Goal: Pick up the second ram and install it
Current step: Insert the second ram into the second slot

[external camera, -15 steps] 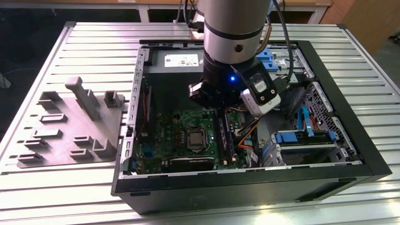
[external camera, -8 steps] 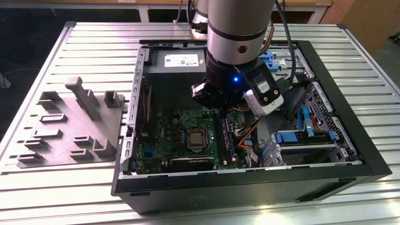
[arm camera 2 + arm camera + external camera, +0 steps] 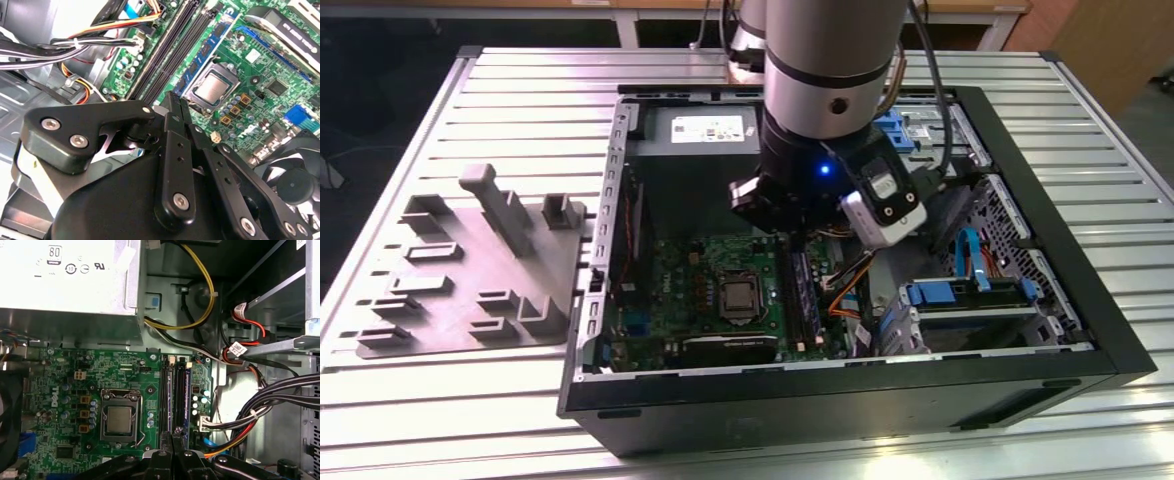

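Observation:
My gripper (image 3: 790, 236) hangs inside the open computer case (image 3: 1067, 330), low over the motherboard (image 3: 680, 290). Its black fingers are shut, tips pressed together in both wrist views (image 3: 175, 98) (image 3: 175, 433), right above one end of the long black memory slots (image 3: 167, 395) (image 3: 167, 55). I see nothing between the tips. A ram (image 3: 207, 52) with a blue-green board and black chips stands seated in the slot beside the square silver-topped processor (image 3: 212, 87) (image 3: 120, 421). I cannot tell whether this is the second ram.
The silver power supply (image 3: 65, 285) sits beyond the board. Bundled cables (image 3: 260, 410) run beside the slots, and a black fan (image 3: 295, 182) lies past the processor. A drive cage with blue clips (image 3: 961, 295) fills the case's right. A grey fixture tray (image 3: 467, 270) lies at the exterior view's left.

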